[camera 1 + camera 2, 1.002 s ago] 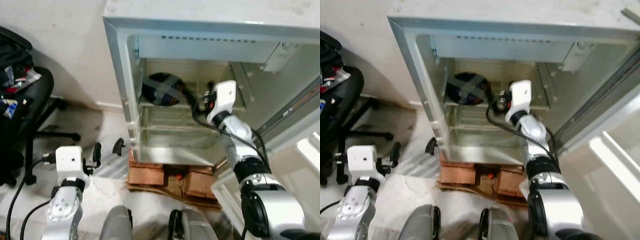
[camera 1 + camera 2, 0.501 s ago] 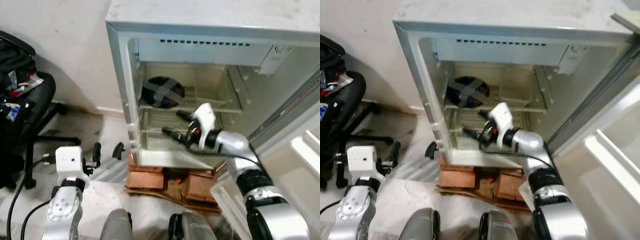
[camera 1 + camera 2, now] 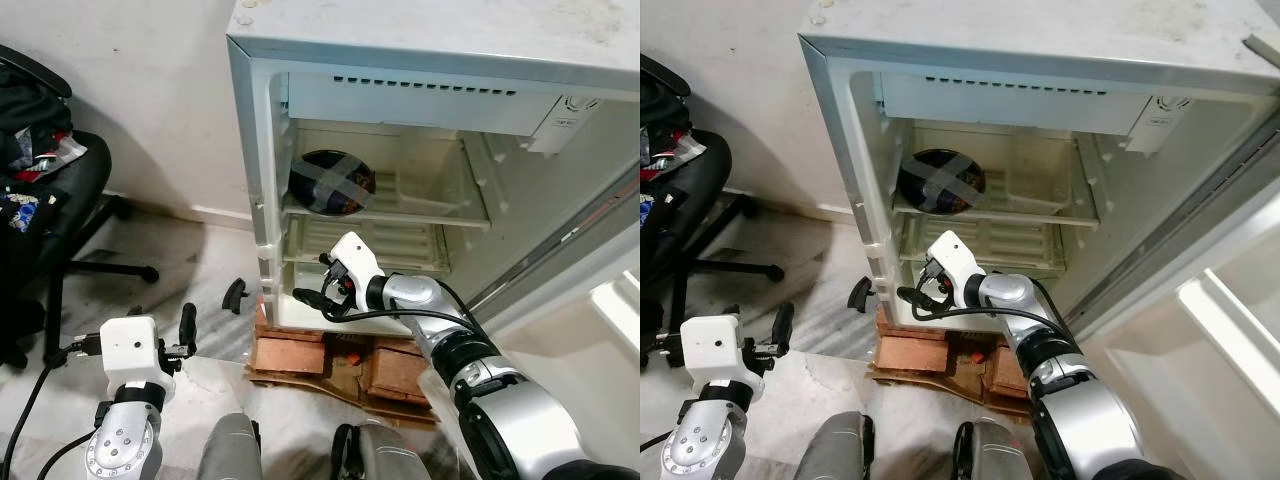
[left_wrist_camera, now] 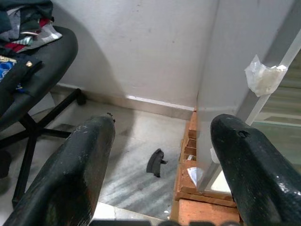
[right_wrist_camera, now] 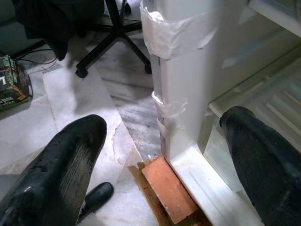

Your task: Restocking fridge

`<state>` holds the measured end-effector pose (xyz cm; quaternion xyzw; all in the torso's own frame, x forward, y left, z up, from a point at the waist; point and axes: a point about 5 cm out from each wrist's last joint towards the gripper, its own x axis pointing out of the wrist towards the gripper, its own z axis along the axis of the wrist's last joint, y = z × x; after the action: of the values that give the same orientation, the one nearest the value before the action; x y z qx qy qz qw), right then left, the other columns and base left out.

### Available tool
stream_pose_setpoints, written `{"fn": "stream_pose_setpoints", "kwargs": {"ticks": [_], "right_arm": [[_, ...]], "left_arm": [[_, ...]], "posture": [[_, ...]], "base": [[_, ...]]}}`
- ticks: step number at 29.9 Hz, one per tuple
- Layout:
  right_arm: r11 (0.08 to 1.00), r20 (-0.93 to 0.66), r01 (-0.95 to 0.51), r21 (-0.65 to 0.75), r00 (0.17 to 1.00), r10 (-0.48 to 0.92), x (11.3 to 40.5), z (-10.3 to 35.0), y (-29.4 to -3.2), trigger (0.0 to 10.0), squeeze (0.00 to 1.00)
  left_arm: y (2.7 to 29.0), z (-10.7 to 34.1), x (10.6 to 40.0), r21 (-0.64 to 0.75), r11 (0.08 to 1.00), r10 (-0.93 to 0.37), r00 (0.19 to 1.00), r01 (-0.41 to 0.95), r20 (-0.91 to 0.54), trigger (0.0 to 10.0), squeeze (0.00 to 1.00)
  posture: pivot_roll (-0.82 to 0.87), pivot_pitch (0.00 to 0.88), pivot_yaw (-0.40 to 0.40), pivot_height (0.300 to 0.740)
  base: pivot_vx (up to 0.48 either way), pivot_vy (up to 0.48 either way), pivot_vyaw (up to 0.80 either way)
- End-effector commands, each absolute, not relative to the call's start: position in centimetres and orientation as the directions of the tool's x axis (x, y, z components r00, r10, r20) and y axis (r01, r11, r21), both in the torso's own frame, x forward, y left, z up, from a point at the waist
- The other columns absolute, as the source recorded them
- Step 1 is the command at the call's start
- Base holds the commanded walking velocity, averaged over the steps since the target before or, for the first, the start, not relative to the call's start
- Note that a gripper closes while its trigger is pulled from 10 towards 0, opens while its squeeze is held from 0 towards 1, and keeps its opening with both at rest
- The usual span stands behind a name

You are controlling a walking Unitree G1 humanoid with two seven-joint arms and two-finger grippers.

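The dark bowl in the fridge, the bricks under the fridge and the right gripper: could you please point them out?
dark bowl [image 3: 332, 183], left eye view, its taped top.
bricks [image 3: 290, 352], left eye view, left brick's top.
right gripper [image 3: 313, 280], left eye view, between its fingertips.

– Is there any writing to read here?
– Nothing legible. A small green box on the floor carries printed graphics, but its lettering is too blurred to read.

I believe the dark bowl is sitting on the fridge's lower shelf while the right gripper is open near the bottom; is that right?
Not quite: the dark bowl sits on the fridge's upper shelf, as the left eye view shows. The right gripper is indeed open near the bottom.
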<state>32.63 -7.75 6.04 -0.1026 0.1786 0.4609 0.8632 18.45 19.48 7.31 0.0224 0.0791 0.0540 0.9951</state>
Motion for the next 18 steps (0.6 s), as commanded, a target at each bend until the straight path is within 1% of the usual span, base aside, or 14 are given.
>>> {"fn": "stream_pose_setpoints", "kwargs": {"ticks": [1, 18], "right_arm": [[0.555, -0.417, -0.831, -0.020, 0.512, 0.751, 32.68, 5.93, -7.99, 10.0, 0.97], [0.555, -0.417, -0.831, -0.020, 0.512, 0.751, 32.68, 5.93, -7.99, 10.0, 0.97]], "left_arm": [[19.61, 7.34, 18.16, 0.061, 0.992, 0.121, 0.979, -0.112, -0.162, 10.0, 0.00], [19.61, 7.34, 18.16, 0.061, 0.992, 0.121, 0.979, -0.112, -0.162, 10.0, 0.00]], "posture": [[0.32, 0.206, -0.072, 0.740], [0.32, 0.206, -0.072, 0.740]], "base": [[0.000, 0.000, 0.00], [0.000, 0.000, 0.00]]}}
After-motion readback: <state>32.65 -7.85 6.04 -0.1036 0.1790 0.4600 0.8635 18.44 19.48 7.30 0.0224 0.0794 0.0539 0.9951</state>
